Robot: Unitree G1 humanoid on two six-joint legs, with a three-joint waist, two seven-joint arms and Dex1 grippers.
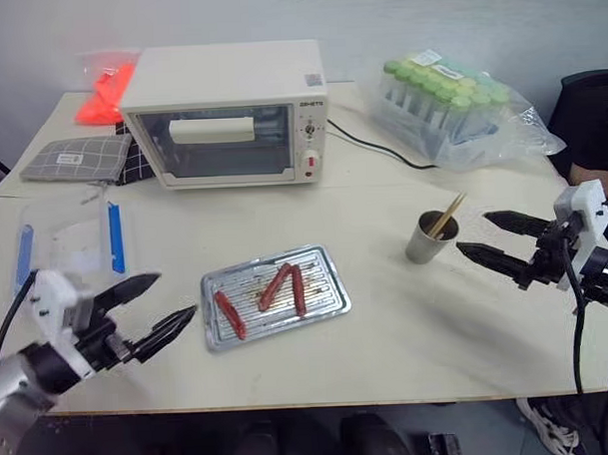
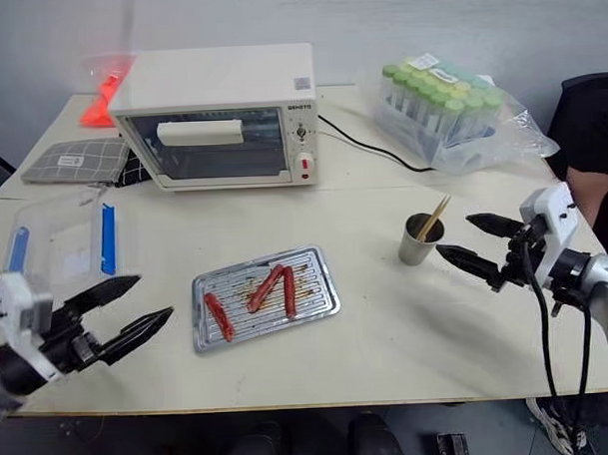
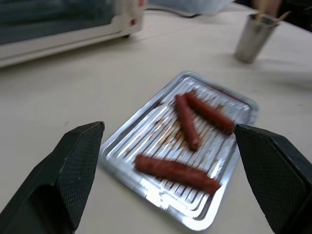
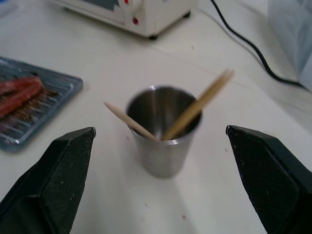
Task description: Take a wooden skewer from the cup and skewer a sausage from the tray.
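Observation:
The grey metal cup (image 1: 429, 238) stands right of centre on the table with wooden skewers (image 1: 446, 215) leaning out of it. My right gripper (image 1: 471, 234) hovers just right of the cup, open, pointing at it; in the right wrist view the cup (image 4: 163, 136) sits between the spread fingers with two skewers (image 4: 197, 105) showing. The silver tray (image 1: 326, 287) lies mid-table holding three sausages (image 1: 276, 286). My left gripper (image 1: 176, 294) is open, left of the tray and aimed at it. One sausage (image 3: 175, 170) lies nearest in the left wrist view.
A white toaster oven (image 1: 225, 115) stands at the back with its black cable (image 1: 381, 150) trailing right. A clear plastic box with blue clasps (image 1: 70, 241) is at the left, and a bag of green-capped tubes (image 1: 455, 107) at the back right. A grey checked pouch (image 1: 77, 158) lies far left.

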